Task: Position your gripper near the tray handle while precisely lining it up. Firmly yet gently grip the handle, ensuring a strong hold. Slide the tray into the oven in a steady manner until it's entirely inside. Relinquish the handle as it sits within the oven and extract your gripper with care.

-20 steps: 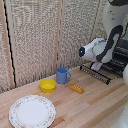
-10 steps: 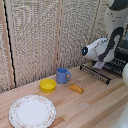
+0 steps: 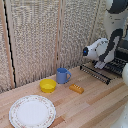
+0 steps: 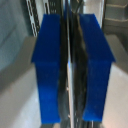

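Wrist view: tool [image 4: 71, 65] pinching thin dark tray edge [image 4: 75, 75] | exterior view: oven [image 3: 121, 50], door [image 3: 96, 73] down

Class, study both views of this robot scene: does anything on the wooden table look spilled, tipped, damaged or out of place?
Nothing stands out. The patterned plate, yellow bowl and blue mug sit upright on the table, with a small orange item lying nearby. No spill shows. In the wrist view the gripper has its blue fingers closed on a thin dark bar.

The oven [image 3: 121, 52] is cut off by the exterior view's right edge, and the arm partly hides the gripper. The wrist view is blurry around the fingers [image 4: 50, 65].
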